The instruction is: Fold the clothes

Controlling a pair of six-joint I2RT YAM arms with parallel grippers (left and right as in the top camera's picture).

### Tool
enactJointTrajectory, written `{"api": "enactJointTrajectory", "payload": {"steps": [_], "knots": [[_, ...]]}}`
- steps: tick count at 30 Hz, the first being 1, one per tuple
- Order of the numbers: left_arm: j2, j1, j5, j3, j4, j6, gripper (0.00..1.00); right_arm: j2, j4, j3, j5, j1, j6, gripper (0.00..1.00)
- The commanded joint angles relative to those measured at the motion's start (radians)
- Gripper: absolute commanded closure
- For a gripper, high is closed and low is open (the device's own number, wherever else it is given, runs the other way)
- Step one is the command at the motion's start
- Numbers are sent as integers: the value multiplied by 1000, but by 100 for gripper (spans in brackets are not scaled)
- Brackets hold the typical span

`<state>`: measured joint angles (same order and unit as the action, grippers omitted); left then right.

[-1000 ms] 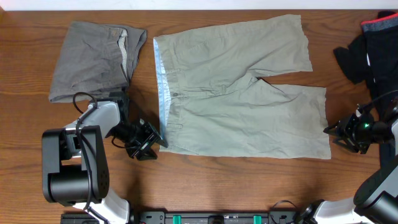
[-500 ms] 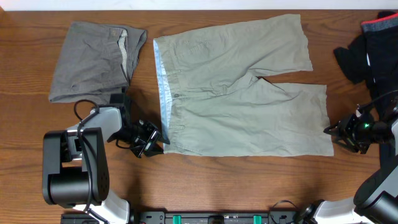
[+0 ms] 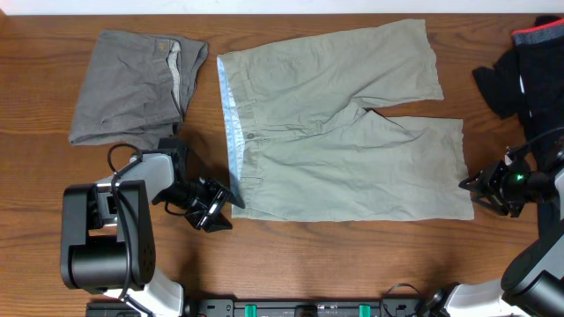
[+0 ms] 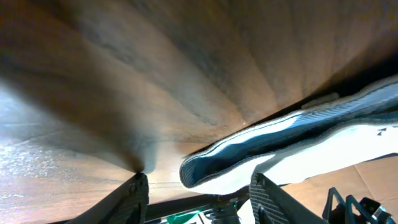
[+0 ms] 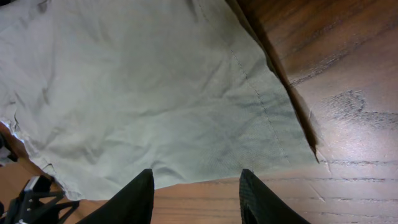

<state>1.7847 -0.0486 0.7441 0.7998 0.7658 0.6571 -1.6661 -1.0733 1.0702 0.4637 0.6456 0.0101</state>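
Almost flat: pale khaki garment (image 3: 344,150), blue-lined waistband (image 3: 227,114)

Left arm (image 3: 141,172) bent low at the near-left corner, left tool (image 3: 214,204) angled rightward close to the tabletop, fingers (image 4: 138,193) parted, right arm (image 3: 531,264) rising along the right edge, right tool (image 3: 469,185) pointing left, its two dark fingertips (image 5: 144,186) held apart

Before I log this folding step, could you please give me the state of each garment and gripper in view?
khaki-green garment: spread flat, unfolded, blue waistband lining showing.
grey shorts: folded, upper left.
dark clothes: bunched at right edge.
left gripper: open, at waistband corner.
right gripper: open, over leg hem corner.
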Motion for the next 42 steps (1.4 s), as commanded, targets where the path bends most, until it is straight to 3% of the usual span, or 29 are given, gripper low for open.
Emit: {"api": "enactJointTrajectory", "payload": {"steps": [1,7,15,21,28,36,42], "knots": [[26,4,-58,-20,-35,-8,44,9,2,8,16,1,-15,57],[26,12,-75,-39,-134,67,59,9,3,8,16,1,-15,57],[26,19,-74,-41,-136,70,92,9,4,8,16,1,-15,58],[16,19,-48,-32,-135,47,94,9,2,8,-12,1,-11,57],[-10,19,-48,-32,-140,28,94,9,-6,-35,-330,7,186,49],[-10,19,-48,-32,-143,28,94,8,205,-214,-271,19,312,56],[-10,19,-48,-32,-144,28,94,8,255,-277,-225,19,360,60]]}}
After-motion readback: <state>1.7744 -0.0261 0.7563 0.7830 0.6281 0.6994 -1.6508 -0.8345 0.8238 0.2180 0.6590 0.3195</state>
